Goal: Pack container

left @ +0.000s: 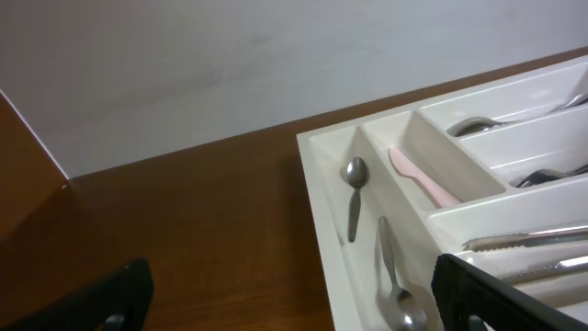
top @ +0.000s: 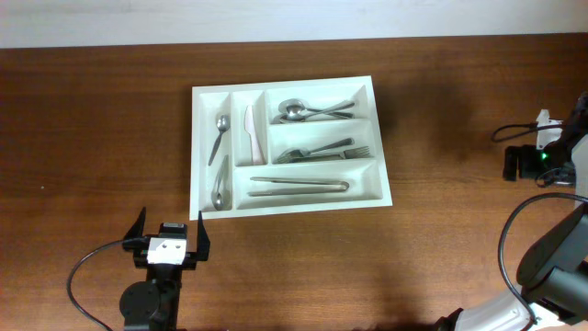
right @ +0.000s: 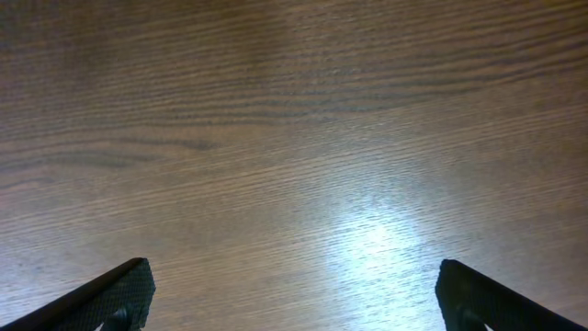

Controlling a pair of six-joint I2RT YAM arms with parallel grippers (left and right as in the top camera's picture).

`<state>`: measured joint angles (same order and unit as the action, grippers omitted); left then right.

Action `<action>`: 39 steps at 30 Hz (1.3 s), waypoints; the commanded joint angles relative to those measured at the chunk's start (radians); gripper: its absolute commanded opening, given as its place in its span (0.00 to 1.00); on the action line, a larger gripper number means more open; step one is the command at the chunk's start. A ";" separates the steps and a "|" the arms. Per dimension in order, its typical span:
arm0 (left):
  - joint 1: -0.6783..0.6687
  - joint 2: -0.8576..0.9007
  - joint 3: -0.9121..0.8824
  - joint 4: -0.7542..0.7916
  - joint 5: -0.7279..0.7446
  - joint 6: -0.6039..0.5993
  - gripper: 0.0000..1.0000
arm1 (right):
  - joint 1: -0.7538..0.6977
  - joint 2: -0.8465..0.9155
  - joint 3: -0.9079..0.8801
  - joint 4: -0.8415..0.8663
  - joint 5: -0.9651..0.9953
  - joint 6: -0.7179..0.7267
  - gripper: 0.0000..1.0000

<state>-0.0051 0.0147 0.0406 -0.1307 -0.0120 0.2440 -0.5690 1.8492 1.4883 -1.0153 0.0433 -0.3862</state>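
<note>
Nearest, the left gripper (top: 170, 222) is hovering over the table (top: 92, 138) with its fingers spread wide, holding nothing, just short of the near left corner of the container (top: 194, 147). The right gripper (right: 294, 299) is likewise gaping empty over bare wood, well apart to the right.

The container is lying flat at mid-table. Tongs (top: 299, 185) are resting in its near crosswise compartment, forks (top: 322, 151) in the middle one and large spoons (top: 308, 111) in the far one. Teaspoons (top: 219, 191) are occupying the leftmost upright compartment, with a pale plastic knife (top: 249, 133) in the one beside it.

The tray is looking like stiff, smooth moulded plastic, probably light itself but weighted by the metal inside. Its slick walls are likely calling for a pinch over the rim or a divider, kept level so nothing slides.

No brand, label or writing is showing anywhere.
</note>
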 commanded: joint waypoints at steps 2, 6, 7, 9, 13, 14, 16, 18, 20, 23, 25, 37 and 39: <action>0.003 -0.010 -0.009 0.004 -0.003 0.012 0.99 | 0.000 -0.173 -0.018 0.090 -0.002 0.010 0.99; 0.003 -0.010 -0.009 0.004 -0.003 0.012 0.99 | 0.002 -0.358 -0.097 0.240 -0.081 0.069 0.99; 0.003 -0.010 -0.009 0.004 -0.003 0.012 0.99 | 0.007 -0.419 -0.139 0.294 -0.093 0.094 0.99; 0.003 -0.010 -0.009 0.004 -0.003 0.012 0.99 | 0.026 -0.538 -0.234 0.393 -0.096 0.145 0.99; 0.003 -0.010 -0.009 0.004 -0.003 0.012 0.99 | 0.116 -0.793 -0.440 0.566 -0.097 0.186 0.99; 0.003 -0.010 -0.009 0.004 -0.003 0.012 0.99 | 0.152 -0.862 -0.486 0.593 -0.096 0.186 0.99; 0.003 -0.010 -0.009 0.004 -0.003 0.012 0.99 | 0.222 -0.986 -0.557 0.620 -0.096 0.186 0.99; 0.003 -0.010 -0.009 0.004 -0.003 0.012 0.99 | 0.290 -1.102 -0.609 0.624 -0.096 0.186 0.99; 0.003 -0.010 -0.009 0.004 -0.003 0.012 0.99 | 0.354 -1.216 -0.650 0.624 -0.096 0.186 0.99; 0.003 -0.010 -0.009 0.004 -0.003 0.012 0.99 | 0.420 -1.364 -0.700 0.632 -0.097 0.187 0.99; 0.003 -0.010 -0.009 0.004 -0.003 0.012 0.99 | 0.444 -1.466 -0.744 0.631 -0.096 0.246 0.99; 0.003 -0.010 -0.009 0.004 -0.003 0.012 0.99 | 0.500 -1.717 -0.931 0.728 -0.122 0.403 0.99; 0.003 -0.010 -0.009 0.004 -0.003 0.012 0.99 | 0.524 -1.735 -0.946 0.728 -0.121 0.402 0.99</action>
<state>-0.0051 0.0120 0.0406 -0.1303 -0.0120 0.2440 -0.0883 0.1509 0.5690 -0.2966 -0.0628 -0.0101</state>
